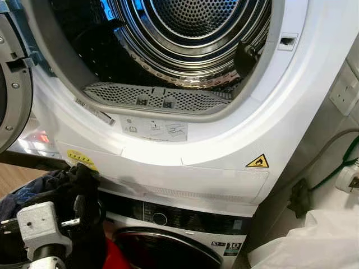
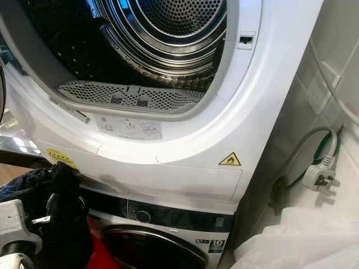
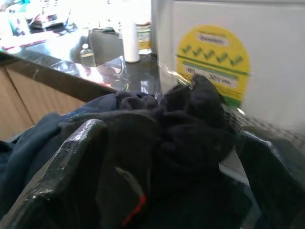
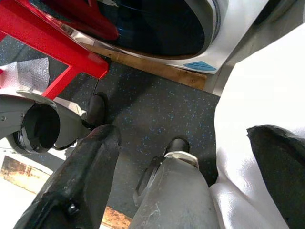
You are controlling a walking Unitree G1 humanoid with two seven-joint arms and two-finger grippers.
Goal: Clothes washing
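The dryer [image 1: 224, 145] sits stacked on a washer [image 1: 185, 224], and its round opening shows the bare steel drum [image 1: 190, 33]. My left gripper [image 1: 76, 210] is low at the left, just under the dryer's front edge. It is open around a bundle of dark clothes [image 3: 181, 138] that bulges between its fingers [image 3: 71, 167] next to a yellow sticker [image 3: 213, 62]. My right gripper [image 4: 181, 162] hangs open over the dark floor, beside white fabric [image 4: 257, 95].
The dryer door [image 1: 11, 84] is swung open at the left. The washer's dark glass door [image 1: 162, 249] is shut, with a red frame [image 4: 47, 33] in front of it. A white bag [image 1: 314, 241], a plug [image 2: 320, 176] and cables lie by the right wall.
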